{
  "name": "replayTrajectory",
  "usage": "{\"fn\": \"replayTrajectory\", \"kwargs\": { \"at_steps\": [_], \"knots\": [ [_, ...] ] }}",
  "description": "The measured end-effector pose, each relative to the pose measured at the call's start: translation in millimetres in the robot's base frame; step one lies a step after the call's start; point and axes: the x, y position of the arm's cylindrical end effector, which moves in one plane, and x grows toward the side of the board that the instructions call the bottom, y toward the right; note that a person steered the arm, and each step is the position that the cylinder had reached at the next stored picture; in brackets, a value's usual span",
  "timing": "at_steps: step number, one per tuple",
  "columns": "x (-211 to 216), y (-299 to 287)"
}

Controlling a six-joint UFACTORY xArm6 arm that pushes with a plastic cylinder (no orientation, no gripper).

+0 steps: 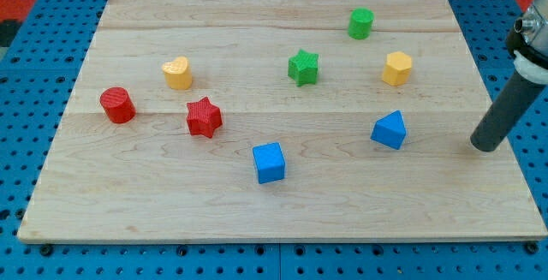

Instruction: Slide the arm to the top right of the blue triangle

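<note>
The blue triangle (390, 130) lies on the wooden board (171, 203) at the view's right of centre. My tip (485, 147) rests on the board near the view's right edge, well to the right of the blue triangle and slightly below its level. A gap of bare wood separates them. The dark rod rises up and to the right out of the view.
A blue cube (269, 162) lies below centre. A red star (204, 117), red cylinder (117, 105) and yellow heart (177, 73) are at the left. A green star (303, 67), green cylinder (360, 23) and yellow hexagon (396, 68) are above the triangle.
</note>
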Motion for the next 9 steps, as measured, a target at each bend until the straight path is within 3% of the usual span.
{"fn": "replayTrajectory", "kwargs": {
  "at_steps": [4, 6, 7, 9],
  "knots": [
    [-58, -3],
    [-59, -6],
    [-59, -62],
    [-59, -90]
  ]
}}
